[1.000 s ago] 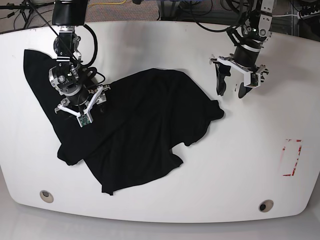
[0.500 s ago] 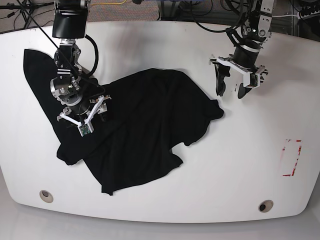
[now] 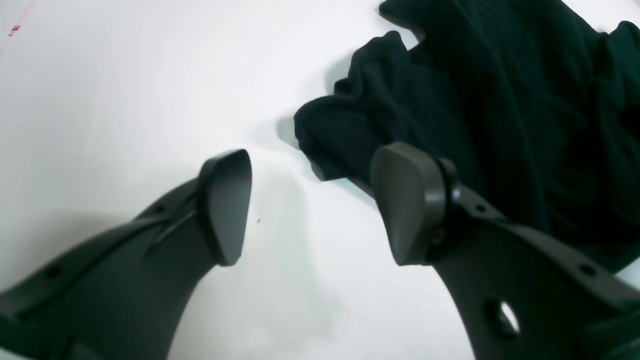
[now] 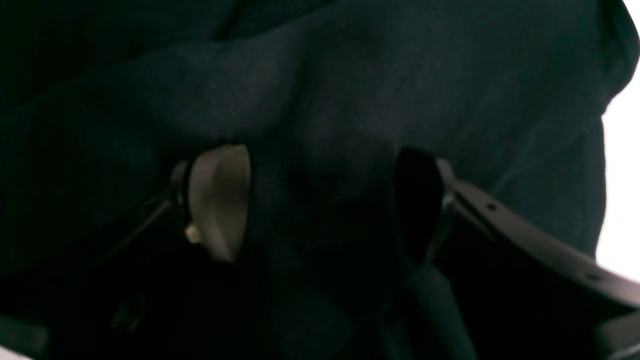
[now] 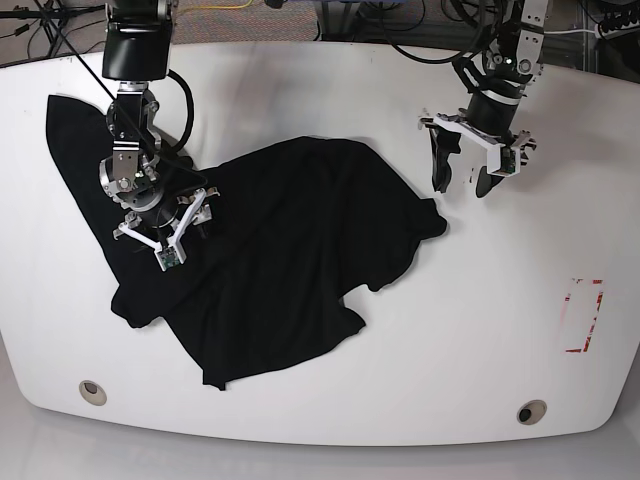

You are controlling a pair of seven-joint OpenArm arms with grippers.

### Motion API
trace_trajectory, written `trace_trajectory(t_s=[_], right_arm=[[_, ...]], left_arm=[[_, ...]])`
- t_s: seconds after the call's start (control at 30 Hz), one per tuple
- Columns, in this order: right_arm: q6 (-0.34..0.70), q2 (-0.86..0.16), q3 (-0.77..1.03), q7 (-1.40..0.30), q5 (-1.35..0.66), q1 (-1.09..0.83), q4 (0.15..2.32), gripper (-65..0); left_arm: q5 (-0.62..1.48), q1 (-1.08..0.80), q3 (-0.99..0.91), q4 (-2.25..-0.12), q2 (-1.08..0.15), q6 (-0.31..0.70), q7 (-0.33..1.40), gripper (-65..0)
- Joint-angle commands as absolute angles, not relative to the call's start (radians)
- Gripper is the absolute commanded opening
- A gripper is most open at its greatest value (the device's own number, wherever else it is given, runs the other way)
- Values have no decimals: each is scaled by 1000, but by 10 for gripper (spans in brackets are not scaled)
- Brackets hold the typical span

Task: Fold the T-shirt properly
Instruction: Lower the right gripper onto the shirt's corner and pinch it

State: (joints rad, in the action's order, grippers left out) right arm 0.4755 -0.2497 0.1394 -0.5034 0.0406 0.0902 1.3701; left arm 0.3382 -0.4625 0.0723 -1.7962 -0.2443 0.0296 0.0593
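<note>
Shirt [image 5: 290,255] lies crumpled across the table [image 5: 500,330] in the base view, one part trailing to the far corner; right gripper [image 5: 160,228] sits low over it, left gripper [image 5: 462,180] hangs above bare table just beside its edge. Left wrist view: fingers [image 3: 225,205] apart, nothing between them, shirt [image 3: 500,100] close ahead. Right wrist view: fingers [image 4: 220,200] apart over dark cloth [image 4: 350,100], grip unclear
</note>
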Motion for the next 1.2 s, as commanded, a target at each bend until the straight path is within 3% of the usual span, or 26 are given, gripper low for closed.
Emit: trace_trajectory(t_s=[0.0,0.47,1.17], right_arm=[[479,-268,135,-480,36,118,1364,-237],[474,-329,79,-424,40,213,1153,-222],[478,-275,80,-523,36,146,1396,-229]], left_arm=[[338,-459,72,-1809,-251,31,28,-263],[343,-468,67,-1819,-249,31,28,-262],[346,-461,65,-1812,-251,38,31,-263]])
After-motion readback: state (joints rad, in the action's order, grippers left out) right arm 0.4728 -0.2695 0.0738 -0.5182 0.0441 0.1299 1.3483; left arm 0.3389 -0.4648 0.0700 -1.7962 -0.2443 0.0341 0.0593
